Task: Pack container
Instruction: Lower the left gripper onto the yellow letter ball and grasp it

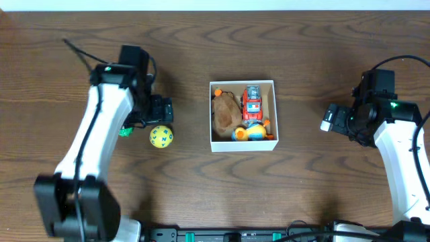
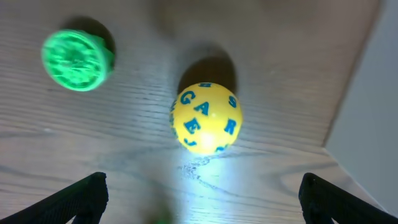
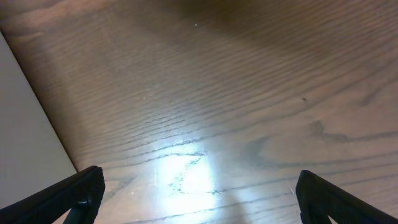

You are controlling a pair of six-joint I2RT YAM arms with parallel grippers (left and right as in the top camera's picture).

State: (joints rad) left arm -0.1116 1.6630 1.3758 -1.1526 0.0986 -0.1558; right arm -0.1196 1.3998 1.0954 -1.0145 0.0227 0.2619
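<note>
The tabletop [image 1: 302, 195] carries the container [image 1: 242, 144] at centre, toys inside. The left pincer [image 2: 202, 186] is spread wide and nearer than the equally wide right pincer [image 3: 199, 186] to the yellow letter ball [image 2: 206, 118], which lies just ahead, centred between its tips and left of the container.

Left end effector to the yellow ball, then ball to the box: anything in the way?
Nothing visible. The left end effector is open with the yellow ball directly ahead, only bare table between. The green toy sits off to one side. Ball to box: bare wood, then the box's low wall.
</note>
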